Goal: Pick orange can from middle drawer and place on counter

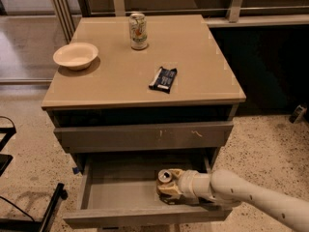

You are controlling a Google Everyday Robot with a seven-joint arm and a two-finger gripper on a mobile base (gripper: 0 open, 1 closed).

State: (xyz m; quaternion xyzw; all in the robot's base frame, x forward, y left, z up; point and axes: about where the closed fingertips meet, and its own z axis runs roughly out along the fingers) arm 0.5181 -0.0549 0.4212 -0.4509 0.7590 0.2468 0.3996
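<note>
The orange can (165,176) stands in the open middle drawer (120,190), at its right side, silver top showing. My gripper (166,187) reaches in from the right on a white arm and sits right at the can, its tan fingers (169,191) around the can's lower body. The can's body is mostly hidden by the gripper. The tan counter (120,76) is the top of the grey cabinet above the drawer.
On the counter stand a pale green-and-white can (138,31), a cream bowl (76,55) and a dark snack bar (163,79). A shut drawer front with orange scratches (145,137) overhangs the open drawer. A black frame (29,211) stands at lower left on the speckled floor.
</note>
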